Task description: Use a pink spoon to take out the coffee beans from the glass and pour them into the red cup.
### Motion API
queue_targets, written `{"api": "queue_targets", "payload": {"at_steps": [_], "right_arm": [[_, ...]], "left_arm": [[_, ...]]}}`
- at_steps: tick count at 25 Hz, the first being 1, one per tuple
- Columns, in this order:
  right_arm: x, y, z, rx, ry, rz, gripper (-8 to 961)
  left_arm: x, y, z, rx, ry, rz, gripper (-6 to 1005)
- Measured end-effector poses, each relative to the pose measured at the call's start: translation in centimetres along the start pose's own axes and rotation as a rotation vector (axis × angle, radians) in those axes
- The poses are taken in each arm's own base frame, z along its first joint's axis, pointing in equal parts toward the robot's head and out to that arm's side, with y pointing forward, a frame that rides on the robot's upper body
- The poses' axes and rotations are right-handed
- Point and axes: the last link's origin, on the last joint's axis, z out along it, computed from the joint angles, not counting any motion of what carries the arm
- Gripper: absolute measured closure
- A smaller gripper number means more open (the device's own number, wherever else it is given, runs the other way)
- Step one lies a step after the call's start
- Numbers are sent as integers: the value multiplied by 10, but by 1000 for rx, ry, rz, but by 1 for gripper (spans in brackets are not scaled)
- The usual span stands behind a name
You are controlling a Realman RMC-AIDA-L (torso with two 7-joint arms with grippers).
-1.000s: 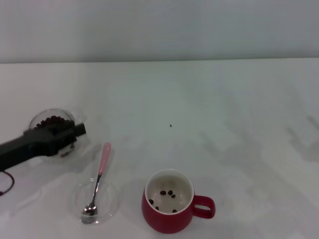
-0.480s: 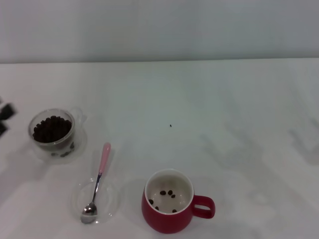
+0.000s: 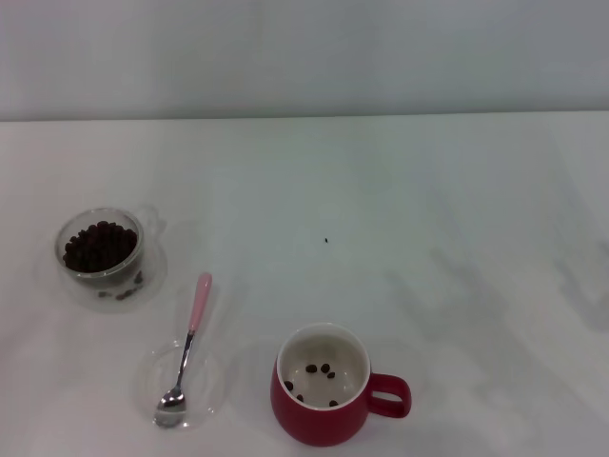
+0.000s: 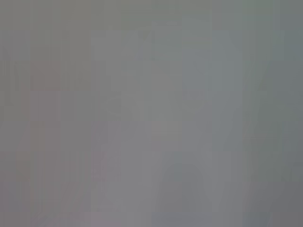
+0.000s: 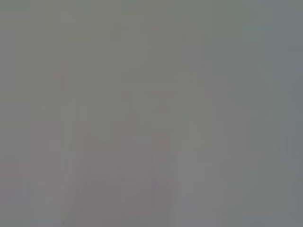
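No end effector in sight, so can't tell their state. Pink spoon (image 3: pixel 188 351) lies with its bowl in a clear dish (image 3: pixel 183 385), between glass (image 3: pixel 100 249) and red cup (image 3: pixel 326 385).

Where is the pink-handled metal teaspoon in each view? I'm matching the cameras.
Head view: the pink-handled metal teaspoon lies at lower left, bowl in a shallow clear glass dish, left of the red ceramic cup.
Left wrist view: not in it.
Right wrist view: not in it.
Shared landmark: none; both wrist views show nothing recognisable.

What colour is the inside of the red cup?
Creamy white inside the squat red ceramic cup, with a few dark coffee beans; the head view shows it best.
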Motion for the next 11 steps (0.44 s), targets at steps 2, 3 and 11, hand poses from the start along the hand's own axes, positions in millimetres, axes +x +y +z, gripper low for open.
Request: {"api": "queue_targets", "payload": {"at_steps": [2,3,11], "right_arm": [[-1,0,-1,3,-3,-1,226],[-1,0,-1,7,-7,-4,226],[-6,-7,1,42,-42,-18,226]], "left_arm": [[-6,-4,-9,81,3,13,583],[-8,-4,-12,109,3,18,584],[-19,-7,-10,260,3,48,585]]}}
